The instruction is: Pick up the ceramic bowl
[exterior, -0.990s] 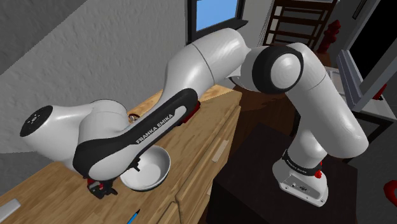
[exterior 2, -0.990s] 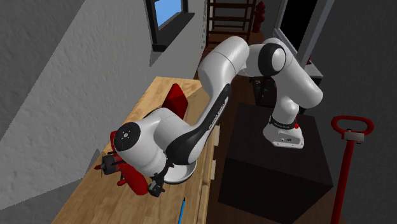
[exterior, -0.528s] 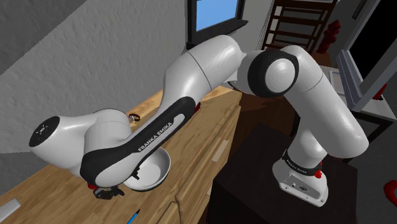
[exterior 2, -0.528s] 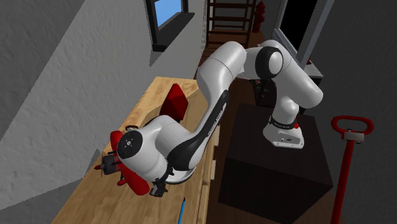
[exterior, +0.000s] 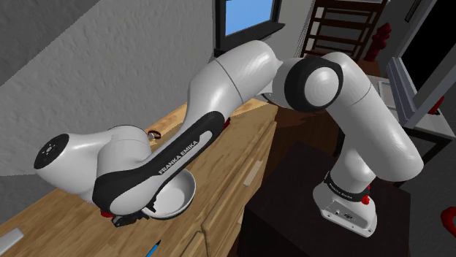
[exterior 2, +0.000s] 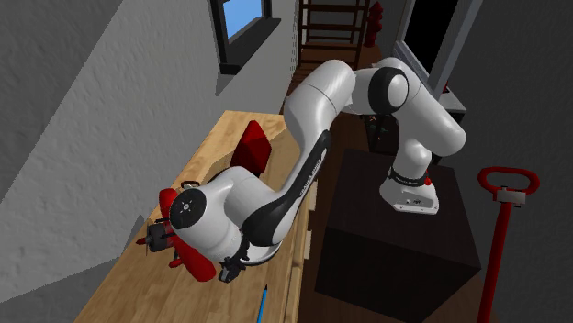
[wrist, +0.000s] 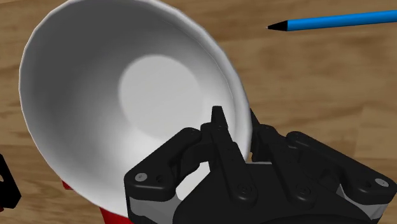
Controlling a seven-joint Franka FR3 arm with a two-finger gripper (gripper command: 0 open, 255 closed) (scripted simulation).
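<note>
Shoulder view: arm reaches from stand down to that view's lower left, over wooden counter (exterior: 245, 131). Gripper (exterior: 128, 217) sits low at the near edge of the white bowl (exterior: 175, 196). Bowl is upright on the counter, close to its front edge. Blue pen (exterior: 152, 249) lies on the wood nearer than the bowl, apart from it. Grasp not readable here, arm's last link is in the way.

2nd ext view: gripper (exterior 2: 229, 270) is down at counter level by the front edge, w/ pen (exterior 2: 263, 303) a bit nearer the camera. Red object (exterior 2: 185, 257) pokes out under the forearm, just beside the gripper. Second red object (exterior 2: 255, 145) is farther along the counter, well apart.

Wrist view: clearest one. Bowl (wrist: 127, 95) rim runs btwn the two fingers (wrist: 218, 127), one inside the bowl, the other outside the wall. Gap is narrow, so I read the gripper (wrist: 236, 130) as clenched on the rim. Bowl interior is bare, nothing in it. Red shows at the bowl's side away from the pen; touching or just under it, can't tell. Pen (wrist: 331, 22) lies beyond the bowl, not touching.

Progress: approach + grasp look done. Lift not done, bowl appears to rest on the counter. Left to do: raise it w/o the rim slipping. It's a one-sided rim pinch, so the bowl may tilt.
</note>
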